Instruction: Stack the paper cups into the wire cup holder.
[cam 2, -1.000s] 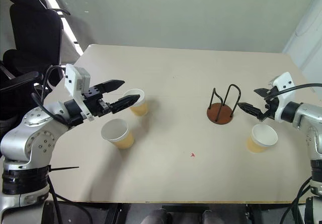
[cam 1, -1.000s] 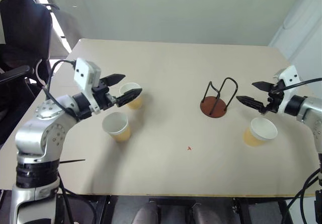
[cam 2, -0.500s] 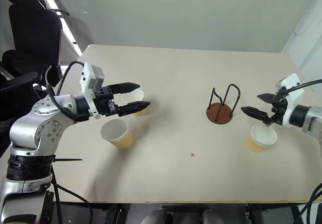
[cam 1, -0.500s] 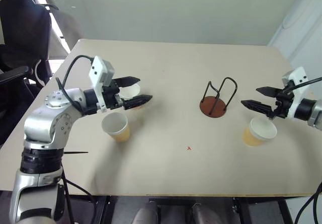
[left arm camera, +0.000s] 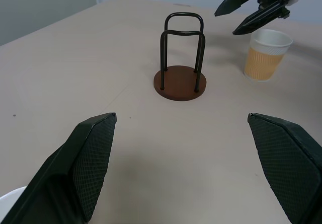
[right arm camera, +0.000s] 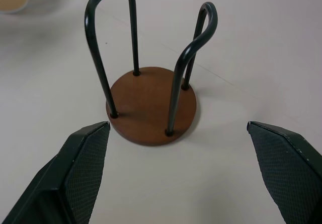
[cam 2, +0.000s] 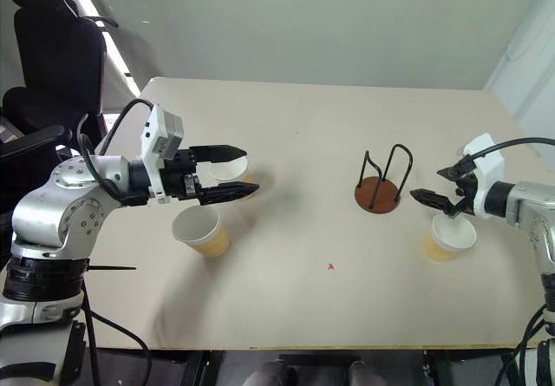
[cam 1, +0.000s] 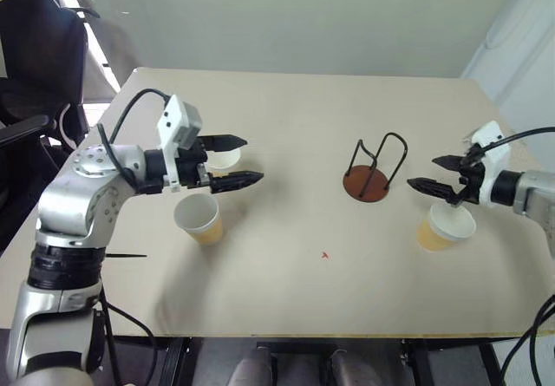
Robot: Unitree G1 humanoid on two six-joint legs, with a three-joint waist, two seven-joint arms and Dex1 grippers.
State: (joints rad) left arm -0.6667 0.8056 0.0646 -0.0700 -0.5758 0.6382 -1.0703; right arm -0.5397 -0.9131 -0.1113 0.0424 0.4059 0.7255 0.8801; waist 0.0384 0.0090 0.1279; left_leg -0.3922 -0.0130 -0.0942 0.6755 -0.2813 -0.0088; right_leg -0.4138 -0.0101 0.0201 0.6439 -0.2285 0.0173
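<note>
Left gripper [cam 1: 236, 160] is spread wide with nothing in it, hovering over the far-left cup [cam 1: 227, 157]; another cup [cam 1: 199, 219] sits just nearer. Right gripper [cam 1: 431, 174] is open too, above the third cup [cam 1: 444, 227], beside the empty holder [cam 1: 373, 173].

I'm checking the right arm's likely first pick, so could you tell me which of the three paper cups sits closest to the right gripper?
The lone cup beside the wire holder, just beneath the right gripper. The other two cups stand across the table by the left gripper.
</note>
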